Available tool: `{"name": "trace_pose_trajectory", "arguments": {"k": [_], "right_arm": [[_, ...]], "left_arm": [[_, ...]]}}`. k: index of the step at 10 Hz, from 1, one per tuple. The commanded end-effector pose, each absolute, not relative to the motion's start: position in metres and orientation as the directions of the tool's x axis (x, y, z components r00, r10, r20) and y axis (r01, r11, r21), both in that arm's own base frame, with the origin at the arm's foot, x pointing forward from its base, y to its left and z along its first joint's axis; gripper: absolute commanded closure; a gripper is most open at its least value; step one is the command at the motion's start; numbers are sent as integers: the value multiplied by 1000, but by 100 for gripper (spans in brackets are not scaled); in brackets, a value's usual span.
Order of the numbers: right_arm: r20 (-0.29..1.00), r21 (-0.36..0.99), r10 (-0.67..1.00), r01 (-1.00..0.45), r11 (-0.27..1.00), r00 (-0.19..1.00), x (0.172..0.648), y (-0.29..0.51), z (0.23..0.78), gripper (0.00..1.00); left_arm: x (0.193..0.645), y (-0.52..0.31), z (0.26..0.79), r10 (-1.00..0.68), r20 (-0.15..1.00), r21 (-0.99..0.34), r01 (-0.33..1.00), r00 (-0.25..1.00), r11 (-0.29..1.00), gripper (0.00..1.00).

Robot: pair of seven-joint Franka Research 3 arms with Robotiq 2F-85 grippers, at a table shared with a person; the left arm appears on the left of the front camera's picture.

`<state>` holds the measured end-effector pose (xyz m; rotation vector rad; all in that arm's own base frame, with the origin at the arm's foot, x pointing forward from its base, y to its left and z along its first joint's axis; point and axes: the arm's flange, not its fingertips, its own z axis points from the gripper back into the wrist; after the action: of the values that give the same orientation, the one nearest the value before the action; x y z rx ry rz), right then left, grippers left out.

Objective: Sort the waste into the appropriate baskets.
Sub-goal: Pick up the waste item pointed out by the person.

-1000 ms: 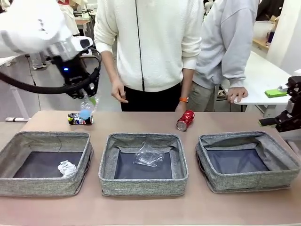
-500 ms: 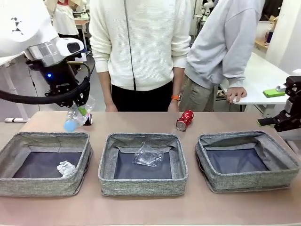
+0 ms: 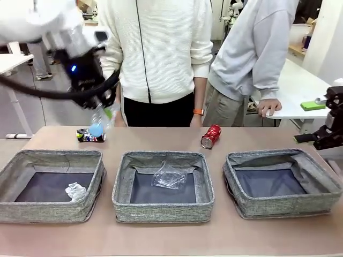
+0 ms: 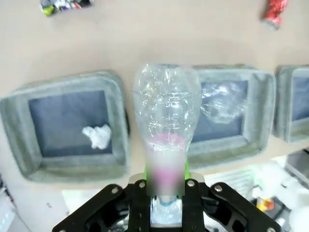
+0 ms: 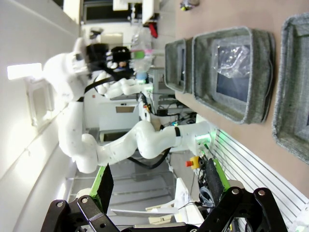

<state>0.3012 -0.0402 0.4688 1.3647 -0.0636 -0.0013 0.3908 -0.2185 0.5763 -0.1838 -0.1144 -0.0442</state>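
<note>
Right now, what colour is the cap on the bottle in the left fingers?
Blue. The cap shows best in the front view.

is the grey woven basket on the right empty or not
Empty: the right grey woven basket has bare dark lining, nothing lying inside.

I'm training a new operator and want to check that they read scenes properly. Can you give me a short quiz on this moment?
1. True or false: the right basket holds a can.
2. What does the left gripper hold? A) a glass jar B) the clear bottle C) nothing
3. Which basket holds the white paper wad?

Key:
1. False, only its dark lining shows.
2. B.
3. The left basket.
</note>
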Motion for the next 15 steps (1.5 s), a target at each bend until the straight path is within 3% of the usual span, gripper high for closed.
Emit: {"name": "trace_pose_trajectory", "arguments": {"k": [1,2,4,6,7,9,15], "right_arm": [[30,982,-49,-20,188,998,301,-38,474,0],[30,982,-49,-20,188,998,301,-38,474,0],[30,982,-49,-20,188,998,301,-38,474,0],[30,982,-49,-20,188,998,301,-38,474,0],[30,982,-49,-20,188,998,301,-38,474,0],[30,982,-49,-20,188,998,301,-38,474,0],[30,982,-49,-20,188,998,301,-38,474,0]], "left_arm": [[373,-260,647,-25,150,-130,45,988,991,78],[360,-284,676,-2,156,-90,16,988,996,78],[346,-312,714,-87,223,-37,97,971,995,78],[340,-330,734,-82,231,-80,103,970,991,78],[341,-340,744,0,214,-145,32,977,989,78],[338,-344,748,58,249,-237,2,967,971,78],[345,-342,748,42,243,-204,8,969,979,78]]}}
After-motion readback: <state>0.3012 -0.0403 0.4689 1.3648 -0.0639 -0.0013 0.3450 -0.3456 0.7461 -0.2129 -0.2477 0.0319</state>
